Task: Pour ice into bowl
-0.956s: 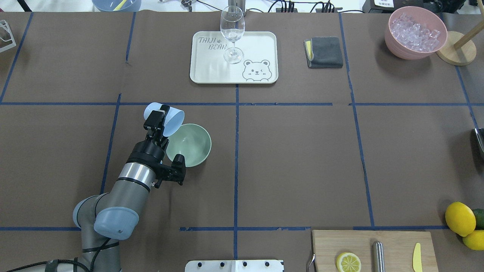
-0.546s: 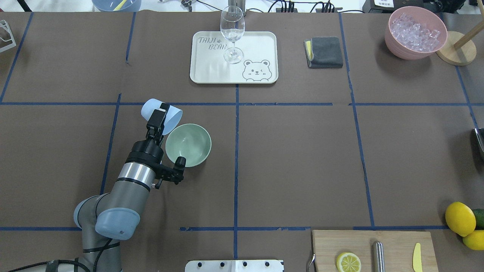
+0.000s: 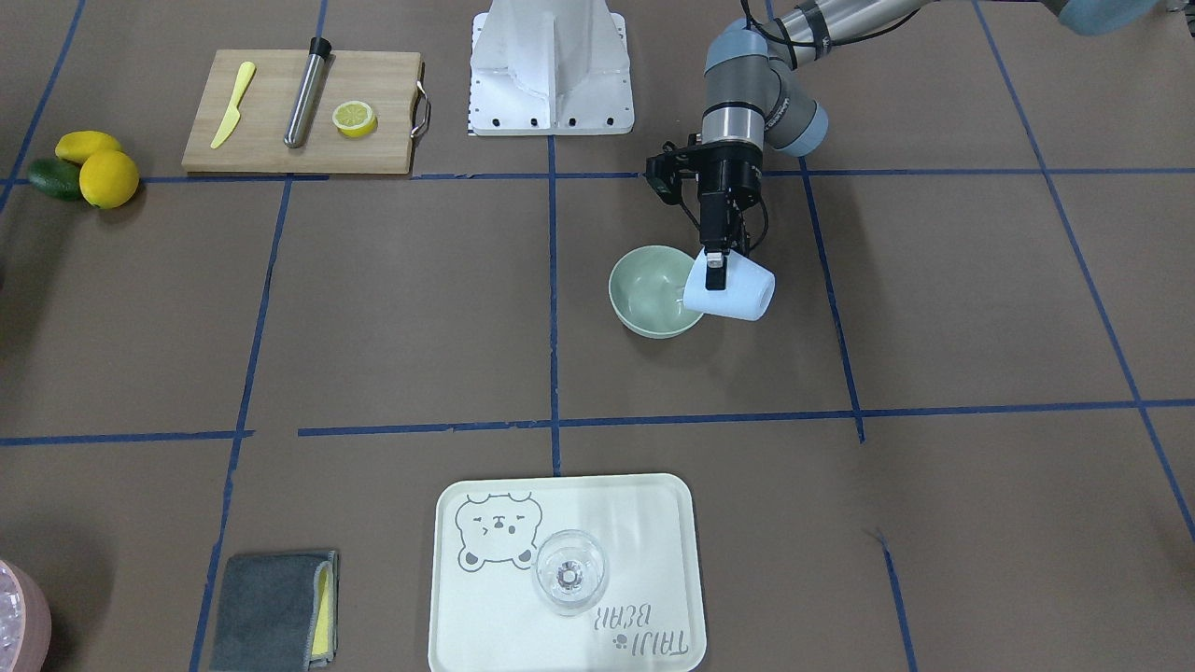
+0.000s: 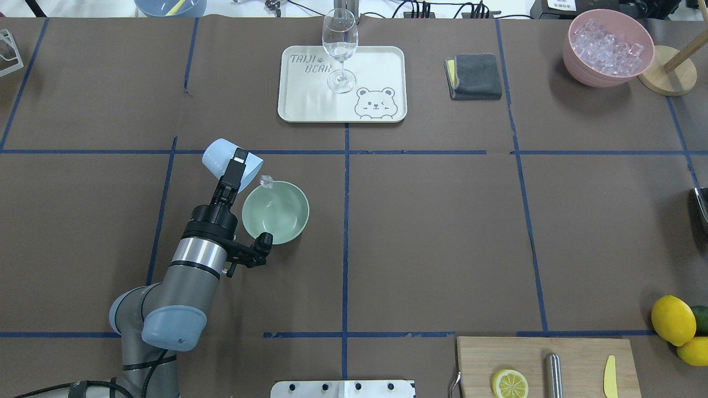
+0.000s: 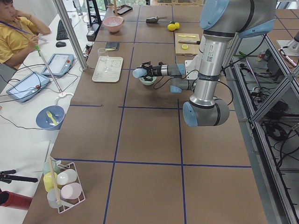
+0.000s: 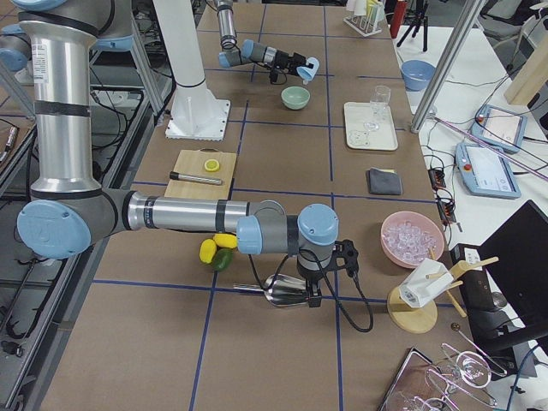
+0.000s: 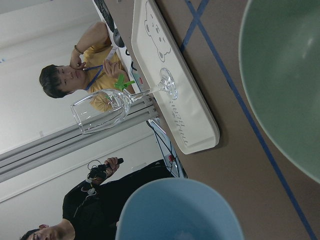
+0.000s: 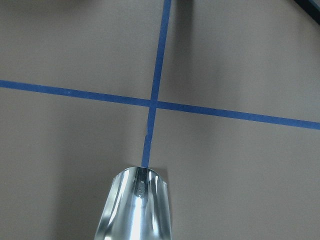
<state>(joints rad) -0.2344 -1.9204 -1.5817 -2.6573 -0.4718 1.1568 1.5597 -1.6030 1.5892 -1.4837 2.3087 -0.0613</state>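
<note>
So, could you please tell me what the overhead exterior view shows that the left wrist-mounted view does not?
Only overhead: an ice cube just off the mouth of the light blue cup, the pink bowl of ice, the cutting board, the lemons. Only the wrist view: two people in the background. Both: that cup, the green bowl, the tray and the wine glass.

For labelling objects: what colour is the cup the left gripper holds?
Light blue; the cup shows best in the front-facing view.
</note>
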